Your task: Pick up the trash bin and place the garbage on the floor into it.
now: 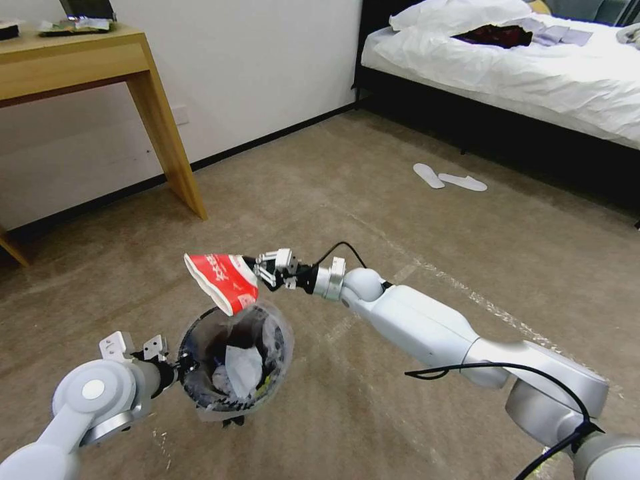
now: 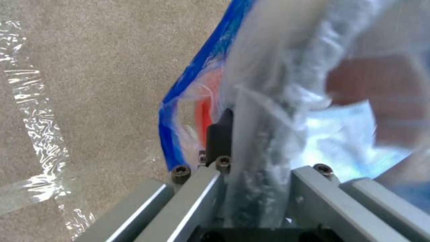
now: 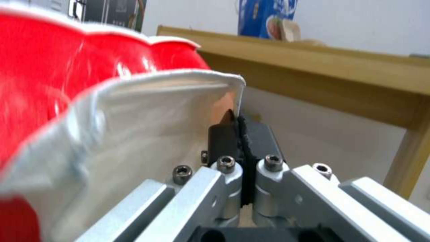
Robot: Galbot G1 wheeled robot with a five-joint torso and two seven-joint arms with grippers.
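The trash bin, dark inside with a crinkly clear bag over its rim, hangs just above the floor at lower left. My left gripper is shut on its rim; the left wrist view shows the gripper pinching the bagged rim of the bin. Crumpled white paper lies inside. A crushed red-and-white paper cup, a piece of the garbage, hangs tilted over the bin's far edge. My right gripper is shut on its edge; the right wrist view shows the gripper closed on the cup.
A wooden desk stands at the back left, its leg reaching the carpet. A bed fills the back right, with white slippers before it. Shiny tape lines cross the carpet.
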